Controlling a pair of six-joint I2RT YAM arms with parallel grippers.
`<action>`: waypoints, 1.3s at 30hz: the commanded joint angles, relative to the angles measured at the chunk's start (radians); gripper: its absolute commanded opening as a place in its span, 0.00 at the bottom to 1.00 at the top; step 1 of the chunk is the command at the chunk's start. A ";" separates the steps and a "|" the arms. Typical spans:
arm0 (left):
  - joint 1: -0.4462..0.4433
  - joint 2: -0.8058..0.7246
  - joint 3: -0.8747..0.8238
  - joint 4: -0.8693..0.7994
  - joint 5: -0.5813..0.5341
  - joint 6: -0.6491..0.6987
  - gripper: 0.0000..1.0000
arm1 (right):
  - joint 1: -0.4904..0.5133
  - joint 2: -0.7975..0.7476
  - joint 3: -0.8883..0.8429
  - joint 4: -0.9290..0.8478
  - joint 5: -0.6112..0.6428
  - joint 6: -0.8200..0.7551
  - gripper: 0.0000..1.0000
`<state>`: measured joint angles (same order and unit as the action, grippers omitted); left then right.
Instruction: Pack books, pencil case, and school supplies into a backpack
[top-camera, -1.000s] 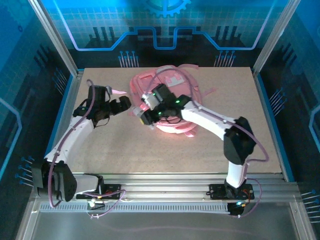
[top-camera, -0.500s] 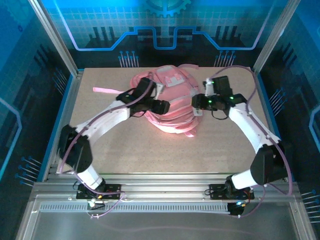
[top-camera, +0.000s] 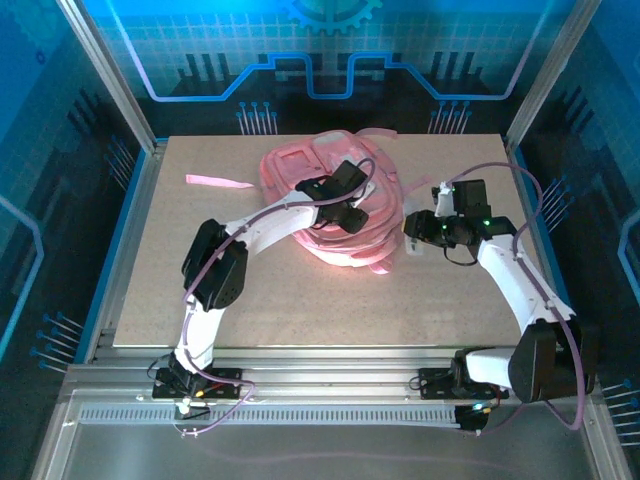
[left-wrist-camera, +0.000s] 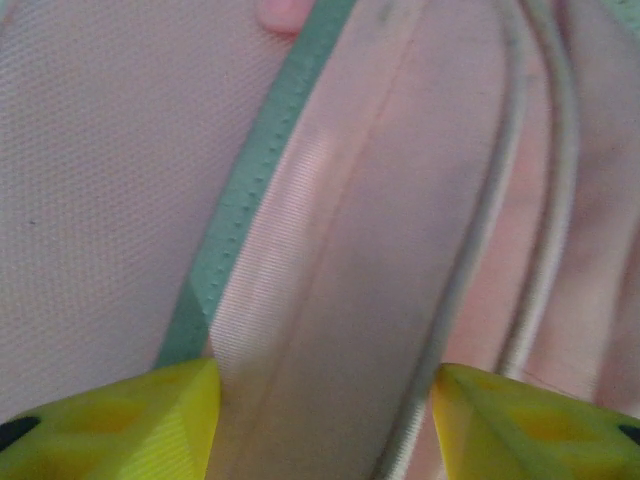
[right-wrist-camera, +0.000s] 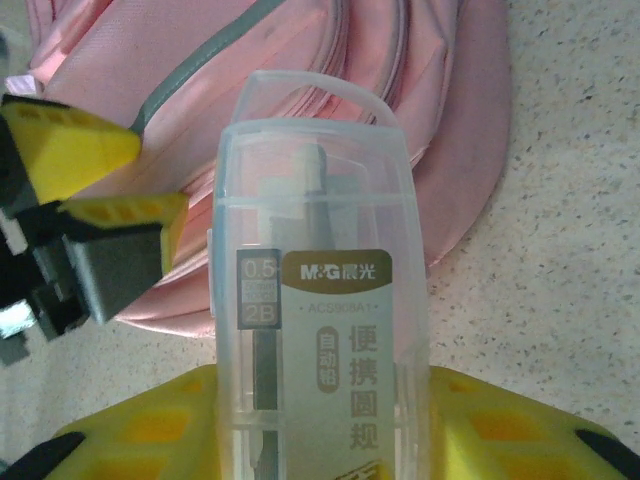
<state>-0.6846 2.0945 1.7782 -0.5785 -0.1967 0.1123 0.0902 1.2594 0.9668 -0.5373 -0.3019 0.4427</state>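
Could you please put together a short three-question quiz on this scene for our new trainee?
1. True or false: the right pincer grips a clear case with a drawing compass.
2. The left pincer is over: A) the backpack; B) bare table; C) a book.
3. Fill in: in the top view, the loose pink strip lies to the ___ of the backpack.
Key: 1 true; 2 A; 3 left.
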 joint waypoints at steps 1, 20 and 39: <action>0.002 0.032 0.028 -0.002 -0.112 0.055 0.55 | -0.015 -0.037 -0.016 0.033 -0.045 0.021 0.41; 0.030 -0.070 0.110 -0.072 0.064 -0.102 0.00 | 0.007 -0.015 -0.039 0.130 -0.078 0.141 0.40; 0.087 -0.102 0.142 0.019 0.246 -0.403 0.00 | 0.228 0.355 0.202 0.339 0.131 0.512 0.43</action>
<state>-0.5865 2.0518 1.9396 -0.6277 0.0021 -0.2214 0.3008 1.5642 1.1042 -0.2306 -0.2382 0.8650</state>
